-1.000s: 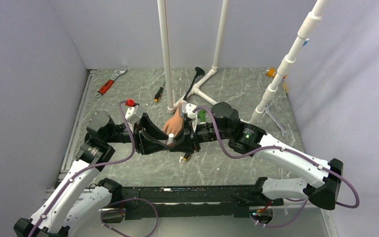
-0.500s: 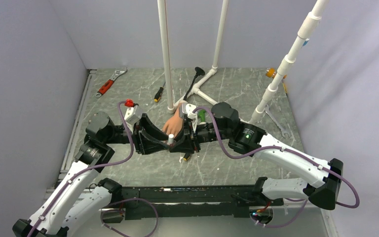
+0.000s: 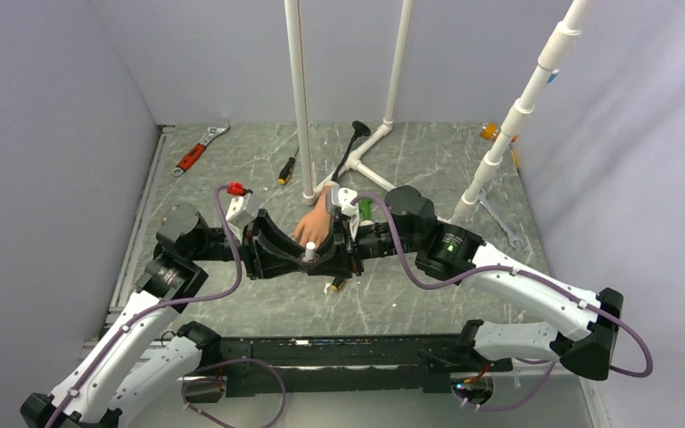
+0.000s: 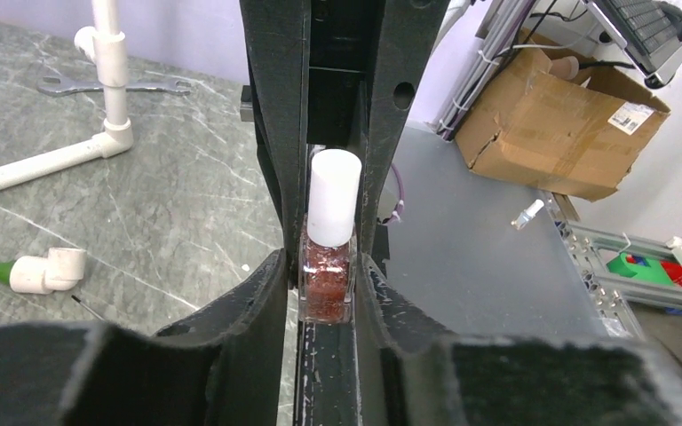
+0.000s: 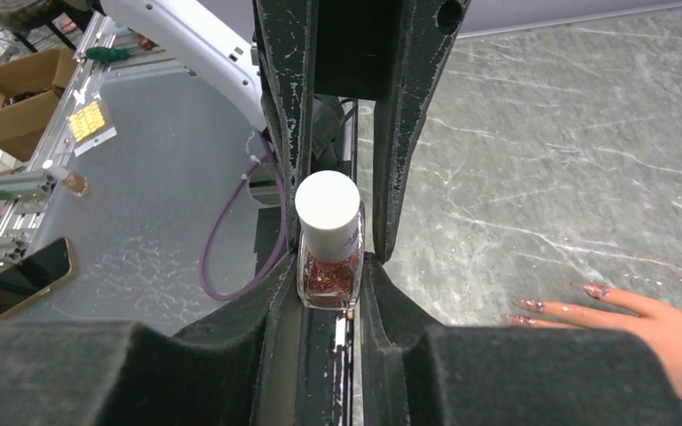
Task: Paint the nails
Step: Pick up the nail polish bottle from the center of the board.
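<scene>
The right gripper point(image 5: 329, 269) was clamped on the glass body of 1 nail polish bottle point(image 5: 329, 277), which stood upright with its white cap point(image 5: 327, 209) on top. The left gripper point(image 4: 327, 266) met the bottle from the opposite side, its 2 jaws set close against it; whether they truly gripped I could not tell. Near the bottle, the mannequin hand point(image 5: 666, 335) lay on the table point(image 5: 542, 133), its glittery pink nails point(image 5: 597, 289) pointing toward the bottle.

robot arms point(image 3: 134, 330): two
tools: two, the left tool point(image 4: 327, 293) and the right tool point(image 5: 330, 293)
polish bottles point(image 3: 309, 252): at least two, white-capped
mannequin hand point(image 3: 314, 223): one
nails point(image 5: 592, 289): three showing, all glittery
upright white pipes point(image 3: 300, 98): three
wrenches: two, a red-handled wrench point(image 3: 198, 153) and a silver wrench point(image 3: 505, 230)
screwdrivers point(image 3: 286, 169): two
</scene>
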{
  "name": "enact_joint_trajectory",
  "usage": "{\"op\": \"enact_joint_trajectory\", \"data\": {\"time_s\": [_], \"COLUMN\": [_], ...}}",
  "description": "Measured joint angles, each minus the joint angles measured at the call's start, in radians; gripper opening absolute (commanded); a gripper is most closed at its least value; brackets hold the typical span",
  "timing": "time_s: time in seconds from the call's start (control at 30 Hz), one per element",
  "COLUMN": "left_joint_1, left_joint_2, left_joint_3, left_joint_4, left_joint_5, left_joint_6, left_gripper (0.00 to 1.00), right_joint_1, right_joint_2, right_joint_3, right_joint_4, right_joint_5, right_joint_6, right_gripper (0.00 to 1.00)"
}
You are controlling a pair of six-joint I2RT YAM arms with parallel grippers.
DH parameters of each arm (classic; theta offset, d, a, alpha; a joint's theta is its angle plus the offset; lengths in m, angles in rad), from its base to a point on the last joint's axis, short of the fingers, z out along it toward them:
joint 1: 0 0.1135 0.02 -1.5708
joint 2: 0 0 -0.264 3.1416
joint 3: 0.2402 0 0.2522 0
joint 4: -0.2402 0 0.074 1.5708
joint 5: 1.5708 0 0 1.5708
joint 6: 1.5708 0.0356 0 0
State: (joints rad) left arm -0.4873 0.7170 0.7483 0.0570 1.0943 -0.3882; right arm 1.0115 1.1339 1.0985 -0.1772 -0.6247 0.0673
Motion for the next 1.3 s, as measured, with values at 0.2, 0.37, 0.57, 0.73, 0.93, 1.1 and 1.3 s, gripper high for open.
{"op": "enact_joint_trajectory", "data": {"time_s": [0.2,0.37,0.57,0.73,0.93,1.1,1.3], "left_joint_1": [-0.009,-0.014,-0.020,-0.023,-0.023,-0.024,-0.025], "left_joint_2": [0.000,0.002,0.016,0.054,0.090,0.204,0.327], "left_joint_3": [0.000,0.000,0.019,0.067,0.117,0.185,0.227], "left_joint_4": [0.006,0.002,-0.077,-0.170,-0.225,-0.274,-0.327], "left_joint_5": [-0.014,-0.018,-0.077,-0.126,-0.188,-0.261,-0.337], "left_joint_6": [0.005,0.013,0.064,0.142,0.246,0.352,0.423], "left_gripper": [0.00,0.00,0.00,0.00,0.00,0.00,0.00], "right_joint_1": [0.003,0.014,0.026,0.026,0.026,0.026,0.026], "right_joint_2": [-0.011,-0.034,-0.043,-0.086,-0.177,-0.193,-0.194], "right_joint_3": [-0.005,-0.039,-0.071,-0.126,-0.178,-0.182,-0.181], "right_joint_4": [-0.002,0.029,0.043,0.039,-0.011,-0.041,-0.053], "right_joint_5": [0.040,0.073,0.126,0.179,0.289,0.409,0.594], "right_joint_6": [0.008,0.022,0.031,0.029,0.044,0.093,0.220], "right_gripper": [0.00,0.37,0.59,0.65,0.65,0.64,0.63]}}
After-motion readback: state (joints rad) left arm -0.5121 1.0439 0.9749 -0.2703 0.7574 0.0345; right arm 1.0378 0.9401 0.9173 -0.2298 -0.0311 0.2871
